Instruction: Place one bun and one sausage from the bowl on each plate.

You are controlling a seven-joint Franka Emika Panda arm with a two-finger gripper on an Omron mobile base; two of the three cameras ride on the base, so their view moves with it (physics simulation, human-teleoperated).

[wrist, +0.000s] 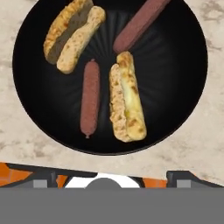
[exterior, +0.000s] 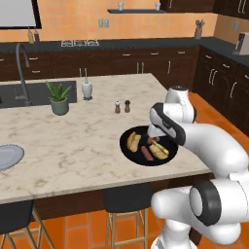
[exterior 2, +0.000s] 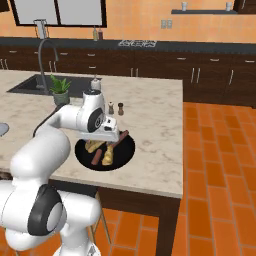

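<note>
Black bowl: split bun [wrist: 126, 104] (golden-yellow, browned).

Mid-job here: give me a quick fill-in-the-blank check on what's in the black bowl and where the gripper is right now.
1. The black bowl holds two buns and ____ sausages.
2. The gripper is above the ____.
3. In the hand view, one sausage lies between the two ____.
4. The salt and pepper shakers stand on the counter, ____ the bowl.

Missing words: two; bowl; buns; outside
</note>
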